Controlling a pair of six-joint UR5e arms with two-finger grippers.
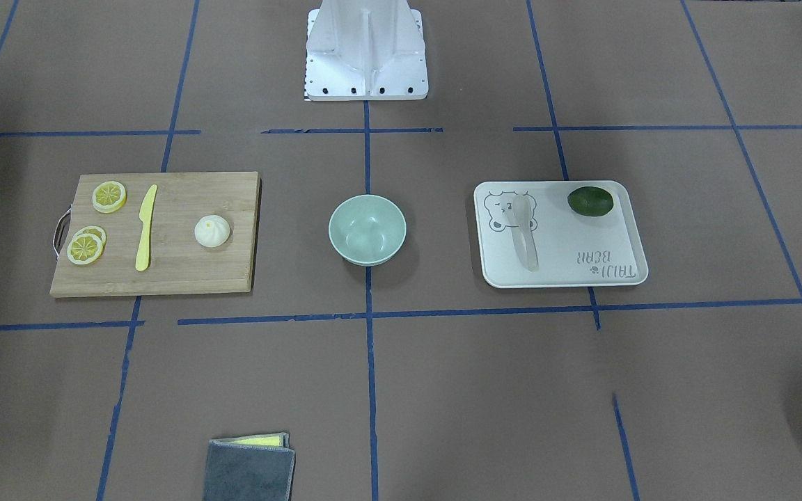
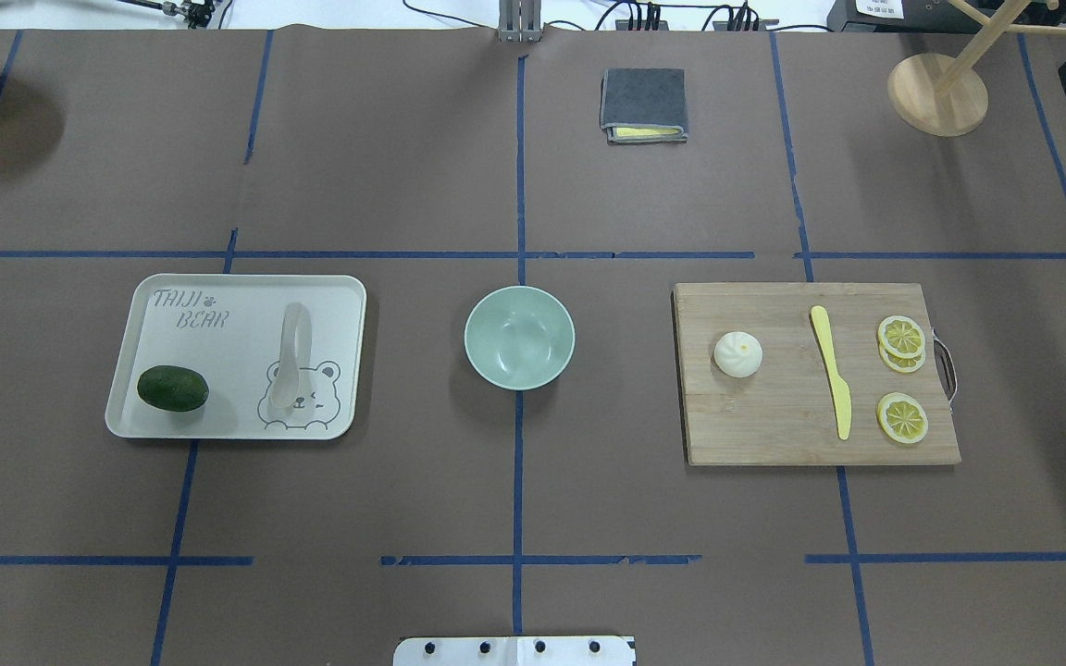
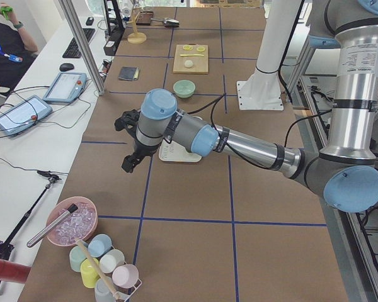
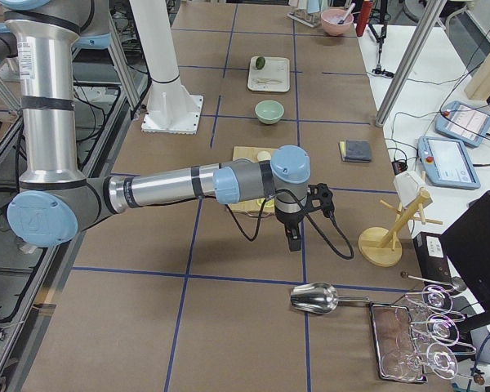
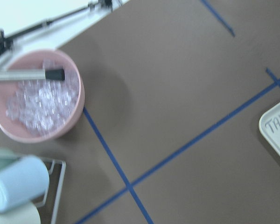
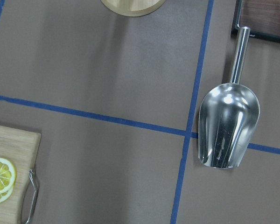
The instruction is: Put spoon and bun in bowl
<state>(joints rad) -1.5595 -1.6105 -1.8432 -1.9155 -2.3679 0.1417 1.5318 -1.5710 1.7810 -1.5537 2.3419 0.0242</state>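
Observation:
The off-white spoon (image 2: 292,356) lies on the bear-printed tray (image 2: 237,319) on the left, next to a dark green lime (image 2: 173,388). The cream bun (image 2: 737,354) sits on the wooden cutting board (image 2: 774,425) on the right. The mint-green bowl (image 2: 519,337) stands empty between them. My left gripper (image 3: 131,162) shows only in the exterior left view, hovering out past the tray's outer end. My right gripper (image 4: 294,240) shows only in the exterior right view, hovering out past the board's outer end. Both are open.
A yellow plastic knife (image 2: 832,381) and lemon slices (image 2: 901,336) lie on the board. A folded grey cloth (image 2: 643,104) lies at the far side. A pink bowl of ice (image 5: 37,100), cups, a metal scoop (image 6: 228,123) and a wooden stand (image 2: 938,92) sit at the table's ends.

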